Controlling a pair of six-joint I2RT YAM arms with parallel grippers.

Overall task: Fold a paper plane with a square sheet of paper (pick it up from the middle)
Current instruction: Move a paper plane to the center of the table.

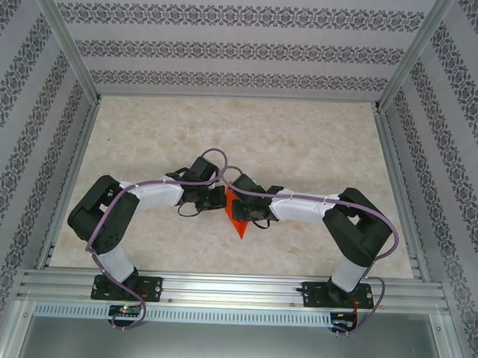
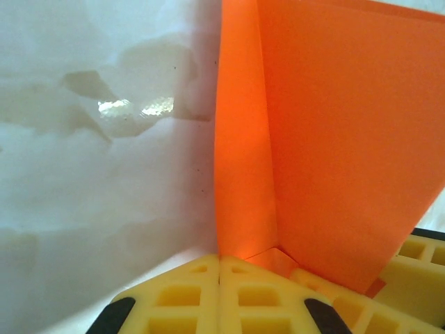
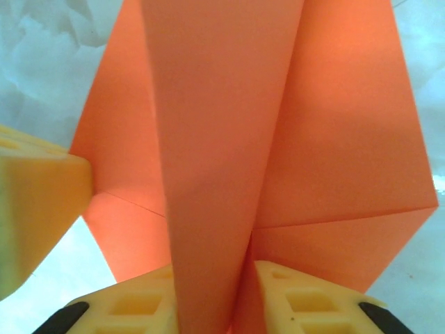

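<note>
Left end effector [image 2: 220, 268] is closed on a crease of the small bright orange paper plane [image 1: 237, 218] lying between both arms, while the right end effector [image 3: 212, 271] narrowly straddles its raised middle fold, grip unclear; folding looks nearly done, with pinching and lifting seemingly left.

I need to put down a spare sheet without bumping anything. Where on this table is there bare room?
Widest: the far half of the table, between the arms and the back wall. Narrower: the strip between the arms and the front rail. Crowded: the middle, where the left gripper and right gripper meet at the orange paper.
</note>
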